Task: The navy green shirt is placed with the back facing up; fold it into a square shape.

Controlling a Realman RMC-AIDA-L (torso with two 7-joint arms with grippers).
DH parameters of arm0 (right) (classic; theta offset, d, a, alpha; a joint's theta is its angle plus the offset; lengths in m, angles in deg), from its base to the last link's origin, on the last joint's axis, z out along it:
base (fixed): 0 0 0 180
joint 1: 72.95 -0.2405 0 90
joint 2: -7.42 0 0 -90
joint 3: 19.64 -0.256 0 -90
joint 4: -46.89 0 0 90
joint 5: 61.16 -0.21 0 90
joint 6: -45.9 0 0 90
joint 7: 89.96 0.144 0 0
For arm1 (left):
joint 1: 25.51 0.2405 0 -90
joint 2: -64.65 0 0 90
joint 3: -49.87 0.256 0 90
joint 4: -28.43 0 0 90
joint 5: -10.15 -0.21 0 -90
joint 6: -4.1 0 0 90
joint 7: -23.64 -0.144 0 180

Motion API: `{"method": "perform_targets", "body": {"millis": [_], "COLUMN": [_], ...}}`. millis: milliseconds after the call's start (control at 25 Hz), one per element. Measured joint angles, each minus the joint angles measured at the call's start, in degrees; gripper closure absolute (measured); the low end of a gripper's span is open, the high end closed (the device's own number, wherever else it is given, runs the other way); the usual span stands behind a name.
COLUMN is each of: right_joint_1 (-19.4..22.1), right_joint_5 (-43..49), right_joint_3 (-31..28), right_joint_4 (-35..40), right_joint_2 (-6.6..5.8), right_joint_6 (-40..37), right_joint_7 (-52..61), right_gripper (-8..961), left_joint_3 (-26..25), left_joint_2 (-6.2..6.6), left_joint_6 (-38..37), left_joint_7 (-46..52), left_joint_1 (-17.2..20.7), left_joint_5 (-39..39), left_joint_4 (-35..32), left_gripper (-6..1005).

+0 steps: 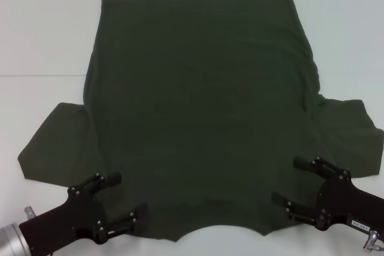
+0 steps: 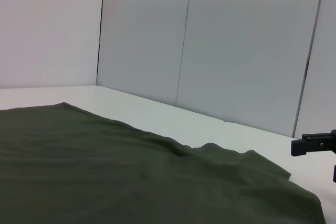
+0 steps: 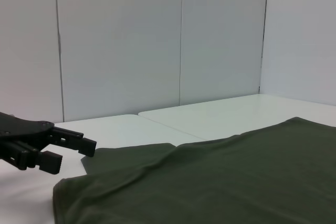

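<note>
White table (image 1: 42, 40); one navy green shirt (image 1: 201, 118) flat; two hands, left hand (image 1: 126, 199) and right hand (image 1: 294, 179), spread wide, empty.

The navy green shirt (image 1: 201, 112) is soft matt cloth, faintly rippled and plain on its upper side. The bench (image 1: 42, 34) looks smooth, white and slightly sheeny, probably laminate. Both grippers' fingers (image 1: 107, 180) are matt black, seemingly plastic.

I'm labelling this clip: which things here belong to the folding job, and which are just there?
Job:
- dark olive-green short-sleeved cotton shirt, spread flat
- left end effector, open, at the near shoulder
- right end effector, open, at the other shoulder

Just there:
- white table
- pale wall panels
</note>
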Motion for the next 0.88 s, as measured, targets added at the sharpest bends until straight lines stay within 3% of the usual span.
{"method": "perform_targets", "body": {"millis": [680,880], "right_joint_1": [-0.18,-0.32], "right_joint_5": [0.00,0.00], "right_joint_3": [0.01,0.01], "right_joint_4": [0.00,-0.04], "right_joint_2": [0.00,0.06], "right_joint_6": [0.00,0.01], "right_joint_7": [0.00,0.10], "right_gripper": [25,25], "left_joint_3": [0.03,-3.18], "left_joint_2": [0.00,0.20], "left_joint_6": [0.26,0.54], "left_joint_7": [-0.01,9.05], "left_joint_1": [-0.07,-0.41], "left_joint_5": [0.04,2.38], "left_joint_4": [0.00,0.00], "left_gripper": [91,91]}}
